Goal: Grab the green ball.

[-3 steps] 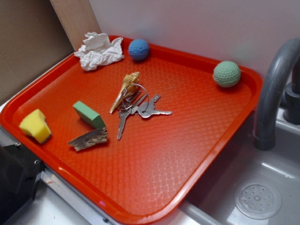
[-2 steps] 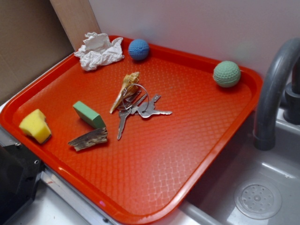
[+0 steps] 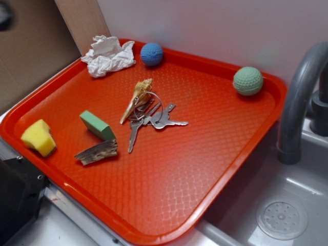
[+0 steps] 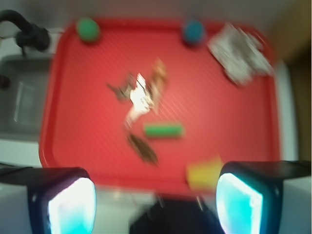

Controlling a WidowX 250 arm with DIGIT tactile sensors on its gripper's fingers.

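Observation:
The green ball (image 3: 248, 81), pale sage with a dimpled surface, rests in the far right corner of the red tray (image 3: 169, 215). In the blurred wrist view it shows at the tray's top left corner (image 4: 88, 29). My gripper (image 4: 153, 207) is open and empty, high above the tray's near edge, far from the ball. Its two fingers (image 4: 73, 207) frame the bottom of the wrist view. In the exterior view only a dark blur of the arm (image 3: 5, 13) shows at the top left corner.
On the tray lie a blue ball (image 3: 151, 54), crumpled white paper (image 3: 108, 55), a shell with keys (image 3: 148, 115), a green block (image 3: 97, 125), a wood piece (image 3: 96, 152) and a yellow sponge (image 3: 38, 137). A grey faucet (image 3: 297, 102) and sink (image 3: 282, 218) stand right.
A dark blur of the arm has come into the exterior view's top left corner. Nothing on the tray has moved.

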